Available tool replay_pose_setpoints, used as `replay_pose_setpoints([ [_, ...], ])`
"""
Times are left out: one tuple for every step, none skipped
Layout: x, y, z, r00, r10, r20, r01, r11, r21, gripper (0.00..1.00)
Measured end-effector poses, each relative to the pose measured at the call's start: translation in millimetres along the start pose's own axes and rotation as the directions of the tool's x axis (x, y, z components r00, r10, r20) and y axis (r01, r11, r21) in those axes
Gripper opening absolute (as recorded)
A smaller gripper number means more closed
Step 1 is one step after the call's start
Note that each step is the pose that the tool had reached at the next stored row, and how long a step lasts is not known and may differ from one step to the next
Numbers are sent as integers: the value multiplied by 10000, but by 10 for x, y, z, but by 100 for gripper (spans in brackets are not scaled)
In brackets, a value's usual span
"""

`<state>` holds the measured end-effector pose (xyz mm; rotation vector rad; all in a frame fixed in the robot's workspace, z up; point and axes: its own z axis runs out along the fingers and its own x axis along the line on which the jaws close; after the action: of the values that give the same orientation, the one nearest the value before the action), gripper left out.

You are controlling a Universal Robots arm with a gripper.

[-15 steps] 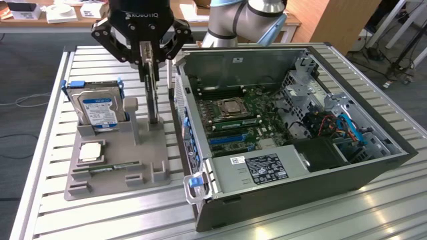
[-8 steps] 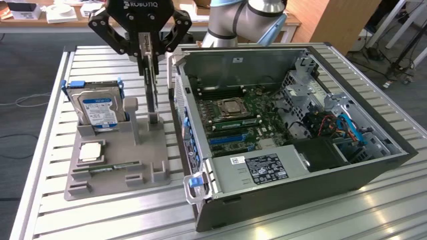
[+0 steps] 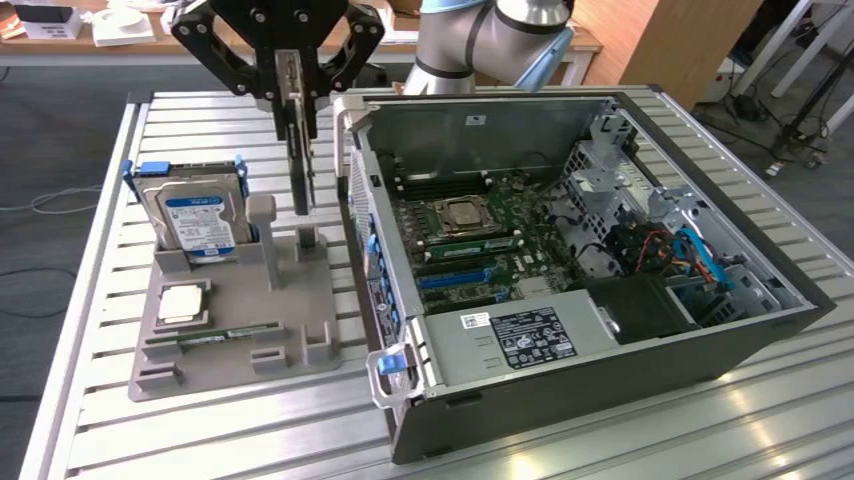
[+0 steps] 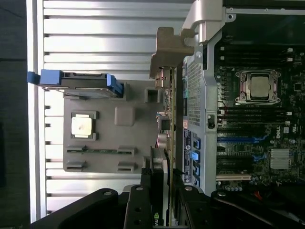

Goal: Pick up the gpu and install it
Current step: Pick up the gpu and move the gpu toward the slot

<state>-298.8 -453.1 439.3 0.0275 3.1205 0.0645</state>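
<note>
Your black gripper clamps the thin dark gpu card upright over the grey tray, just beside the open black computer case, crowding its silver wall.

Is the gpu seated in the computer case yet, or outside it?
Outside. The gpu hangs on edge in the claw over the gray tray, beside the open case.

Upper part of the gpu hidden inside the tool.
</note>
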Motion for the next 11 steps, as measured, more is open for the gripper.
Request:
replay_pose_setpoints([
  [0, 0, -12, 10000, 0, -1, 0, 10000, 1, 27],
  [0, 1, -20, 10000, 0, 0, 0, 10000, 0, 27],
  [-1, 1, -21, 10000, 0, 1, 0, 10000, 0, 27],
  [-1, 1, -22, 10000, 0, 0, 0, 10000, 0, 27],
  [0, 1, -22, 10000, 0, -1, 0, 10000, 1, 27],
  [-1, 1, -22, 10000, -1, -1, 1, 10000, 1, 27],
  [-5, 1, -23, 10000, -1, -3, 1, 10000, 2, 27],
  [-12, 1, -24, 10000, -3, -3, 3, 10000, 3, 27],
  [-21, 1, -22, 10000, -3, -1, 3, 10000, 1, 27],
  [-31, 1, -22, 10000, -1, -1, 1, 10000, 1, 27],
  [-43, 2, -21, 10000, 0, -1, 0, 10000, 1, 27],
])
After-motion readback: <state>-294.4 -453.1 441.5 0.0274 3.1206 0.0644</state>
